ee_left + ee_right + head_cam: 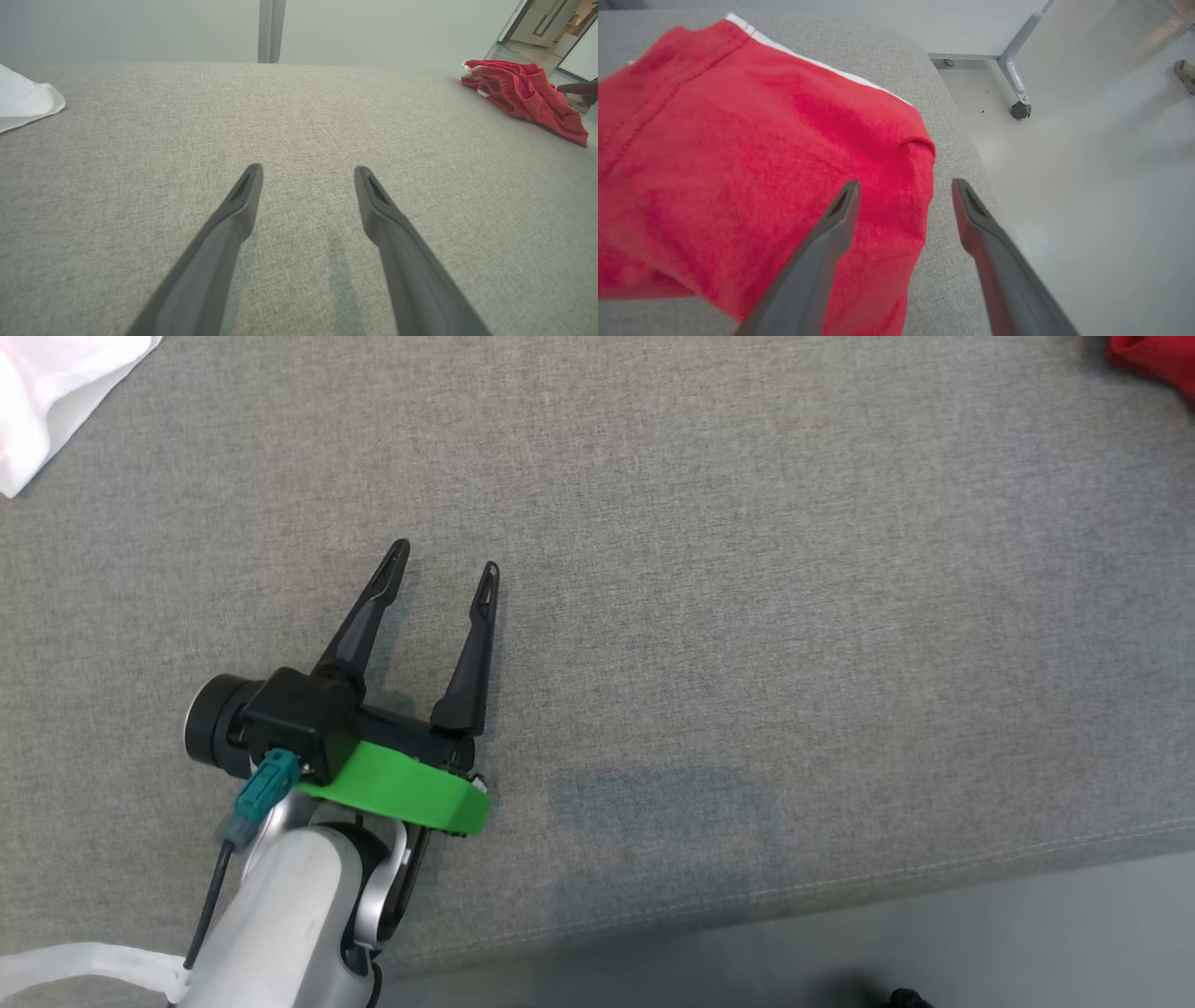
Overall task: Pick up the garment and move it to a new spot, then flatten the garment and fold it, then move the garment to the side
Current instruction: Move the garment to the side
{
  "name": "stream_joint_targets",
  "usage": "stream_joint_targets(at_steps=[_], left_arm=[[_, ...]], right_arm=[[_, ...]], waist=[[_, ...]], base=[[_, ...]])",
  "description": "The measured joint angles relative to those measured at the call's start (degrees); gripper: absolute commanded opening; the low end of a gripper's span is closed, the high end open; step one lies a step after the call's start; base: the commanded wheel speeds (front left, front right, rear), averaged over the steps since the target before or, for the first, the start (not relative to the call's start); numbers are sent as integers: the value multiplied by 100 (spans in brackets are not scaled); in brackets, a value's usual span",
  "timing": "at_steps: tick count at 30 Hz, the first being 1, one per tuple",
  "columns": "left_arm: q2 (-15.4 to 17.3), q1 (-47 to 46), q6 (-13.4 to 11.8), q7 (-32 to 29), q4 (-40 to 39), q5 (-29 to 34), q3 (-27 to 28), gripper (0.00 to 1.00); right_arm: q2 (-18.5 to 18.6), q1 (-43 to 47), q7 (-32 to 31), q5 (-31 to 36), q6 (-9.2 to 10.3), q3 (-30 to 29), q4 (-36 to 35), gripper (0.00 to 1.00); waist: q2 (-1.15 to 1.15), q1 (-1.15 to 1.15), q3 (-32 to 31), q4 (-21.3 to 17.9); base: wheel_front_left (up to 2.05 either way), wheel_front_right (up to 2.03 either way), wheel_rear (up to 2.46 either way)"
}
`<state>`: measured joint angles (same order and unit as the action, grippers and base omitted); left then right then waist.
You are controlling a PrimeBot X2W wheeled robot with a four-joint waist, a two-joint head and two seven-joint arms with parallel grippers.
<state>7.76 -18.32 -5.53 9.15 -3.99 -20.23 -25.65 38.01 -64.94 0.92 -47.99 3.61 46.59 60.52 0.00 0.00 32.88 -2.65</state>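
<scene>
Garment [738,154] lies at the tabletop [747,569] corner, likely still to be picked up. Left gripper [446,560] and right gripper [906,184] hold fingers wide, empty. Next, the right should close on the garment and bring it inward.

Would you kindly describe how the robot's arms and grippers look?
The left gripper has two long, tapered black jaws on a black body, a green ring, a teal connector with a black cable, and a silver-white forearm. The right gripper has matching dark grey jaws.

Grey fabric surface [747,569] sits over pale floor [1087,210], near a castered leg [1014,77].
</scene>
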Motion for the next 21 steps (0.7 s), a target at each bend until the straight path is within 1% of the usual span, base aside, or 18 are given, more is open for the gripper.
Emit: stream_joint_targets(at_steps=[2,4,5,13,15,18,19,21], left_arm=[[-2,0,0,41,37,-1,1,100],[-8,0,0,58,92,-10,15,100],[-8,0,0,58,92,-10,15,100],[-91,-91,4,254,401,-67,141,100],[-120,-144,4,314,470,-102,223,100],[-135,-162,4,358,623,-177,355,100],[-138,-162,4,360,680,-216,399,100],[-142,-159,4,397,780,-277,488,100]], right_arm=[[-14,-114,166,22,-9,-9,-62,100],[-63,-212,345,35,-67,-29,-154,100],[-63,-212,345,35,-67,-29,-154,100],[-497,-288,1139,45,-388,-73,-564,100],[-633,-281,1317,45,-427,-86,-649,100],[-898,-188,1343,52,-527,-25,-794,100],[-1000,-117,1343,55,-588,1,-842,100],[-1203,60,1351,23,-612,-19,-929,100]], waist=[[0,0,-67,-36],[0,0,-145,-72],[0,0,-145,-72],[0,0,-571,-210],[0,0,-701,-242],[0,0,-912,-291],[0,0,-986,-309],[0,0,-1132,-344]], base=[[0,0,0],[0,0,0],[0,0,0],[0,0,0],[0,0,0],[0,0,0],[0,0,0],[0,0,0]])
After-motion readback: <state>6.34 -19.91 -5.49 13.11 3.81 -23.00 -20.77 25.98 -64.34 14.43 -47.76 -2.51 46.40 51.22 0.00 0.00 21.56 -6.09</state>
